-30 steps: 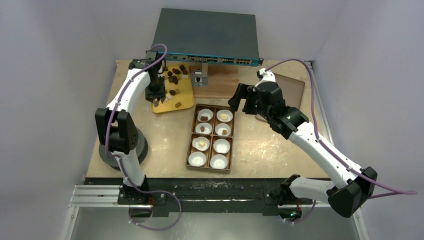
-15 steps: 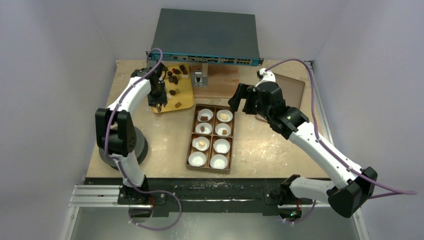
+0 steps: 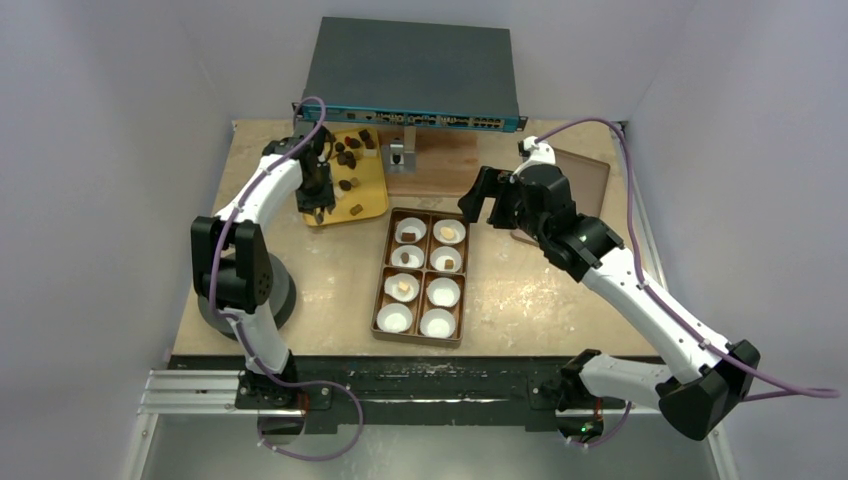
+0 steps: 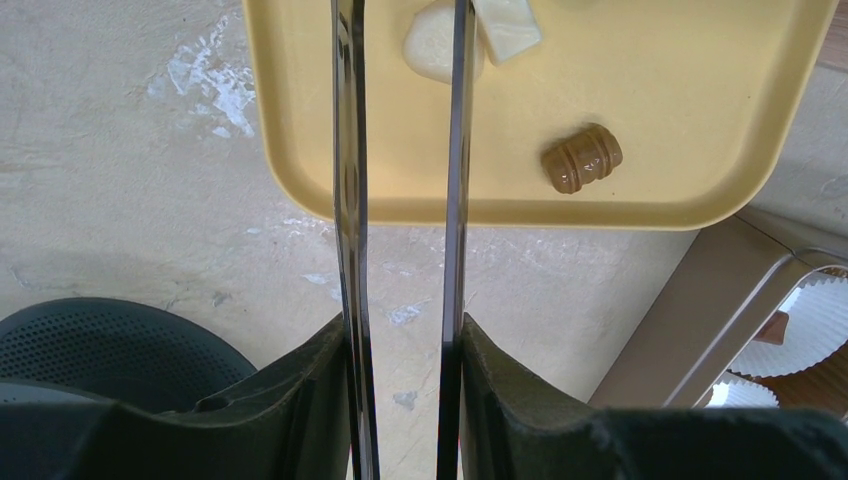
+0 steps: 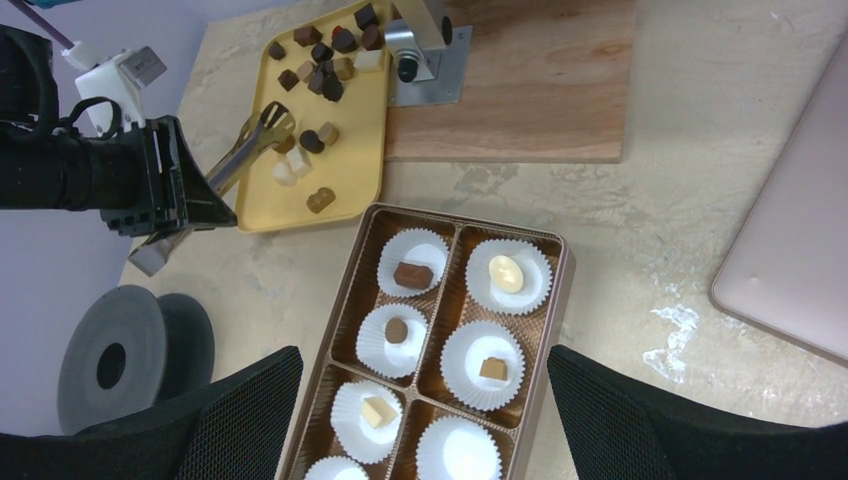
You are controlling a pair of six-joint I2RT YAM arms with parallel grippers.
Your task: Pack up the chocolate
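Observation:
Several chocolate pieces (image 3: 347,155) lie on a yellow tray (image 3: 372,203) at the back left. My left gripper (image 3: 318,193) is shut on metal tongs (image 5: 250,140) over the tray's near part. In the left wrist view the gripper (image 4: 400,400) holds the tong blades (image 4: 350,150) either side of a pale chocolate (image 4: 430,45); a tan barrel-shaped piece (image 4: 582,160) lies to the right. The brown box (image 3: 381,272) holds white paper cups; five of those seen in the right wrist view contain chocolate (image 5: 412,273). My right gripper (image 5: 430,420) is open and empty above the box.
A flat brown lid (image 3: 585,175) lies at the back right under the right arm. A wooden board (image 3: 445,170) with a metal fixture (image 3: 398,155) and a network switch (image 3: 415,70) stand at the back. A black disc (image 3: 278,295) sits at the left.
My left gripper with the tongs has moved a little toward the near part of the tray and lower. The right arm has shifted slightly to the right.

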